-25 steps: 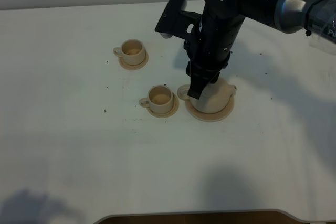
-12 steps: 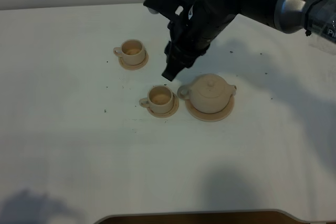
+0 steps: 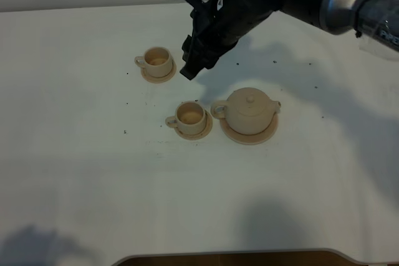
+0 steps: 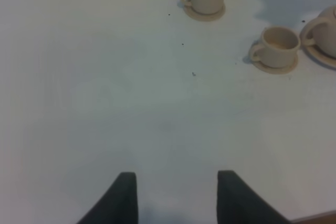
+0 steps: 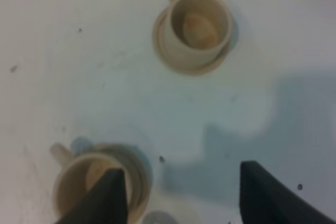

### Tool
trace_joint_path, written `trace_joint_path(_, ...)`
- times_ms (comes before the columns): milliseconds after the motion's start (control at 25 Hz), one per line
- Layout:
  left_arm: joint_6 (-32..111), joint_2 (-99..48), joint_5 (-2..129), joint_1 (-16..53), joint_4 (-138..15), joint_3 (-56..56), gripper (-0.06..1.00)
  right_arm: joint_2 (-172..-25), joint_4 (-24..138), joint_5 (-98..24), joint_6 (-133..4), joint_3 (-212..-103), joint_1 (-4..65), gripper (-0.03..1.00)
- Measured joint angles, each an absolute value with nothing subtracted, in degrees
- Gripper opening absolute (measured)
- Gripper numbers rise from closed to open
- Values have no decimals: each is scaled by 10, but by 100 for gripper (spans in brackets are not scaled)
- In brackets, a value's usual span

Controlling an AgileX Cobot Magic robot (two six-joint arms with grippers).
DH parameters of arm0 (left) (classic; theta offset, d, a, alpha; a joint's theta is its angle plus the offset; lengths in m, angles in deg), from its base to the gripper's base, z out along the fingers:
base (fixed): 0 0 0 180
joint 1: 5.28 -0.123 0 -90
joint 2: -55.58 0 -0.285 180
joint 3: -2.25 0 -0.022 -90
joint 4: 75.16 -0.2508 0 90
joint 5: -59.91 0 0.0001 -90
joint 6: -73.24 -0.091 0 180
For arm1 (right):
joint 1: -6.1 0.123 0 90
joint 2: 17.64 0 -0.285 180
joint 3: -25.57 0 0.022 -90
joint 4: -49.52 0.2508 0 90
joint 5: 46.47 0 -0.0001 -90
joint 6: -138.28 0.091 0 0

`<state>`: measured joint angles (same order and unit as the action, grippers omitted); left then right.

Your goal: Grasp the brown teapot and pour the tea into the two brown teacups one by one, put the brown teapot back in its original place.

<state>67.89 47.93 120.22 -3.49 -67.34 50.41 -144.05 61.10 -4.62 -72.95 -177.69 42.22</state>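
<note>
The brown teapot sat upright on its big saucer with its lid on, and nothing held it. The near teacup stood just beside the teapot's loop handle. The far teacup stood well apart. The right gripper hung in the air over the table between the 2 cups, its fingers wide apart and empty. The left gripper was far from the cups, fingers apart and empty too.
</note>
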Motion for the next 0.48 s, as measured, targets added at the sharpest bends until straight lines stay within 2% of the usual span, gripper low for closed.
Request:
trace_joint_path(240,679,479,1202,-35,-673,504,36,-1516,616,76,-719,-1895,413,50)
trace_joint_path(480,679,479,1202,-35,-673,504,36,-1562,604,160,-755,-1926,413,50)
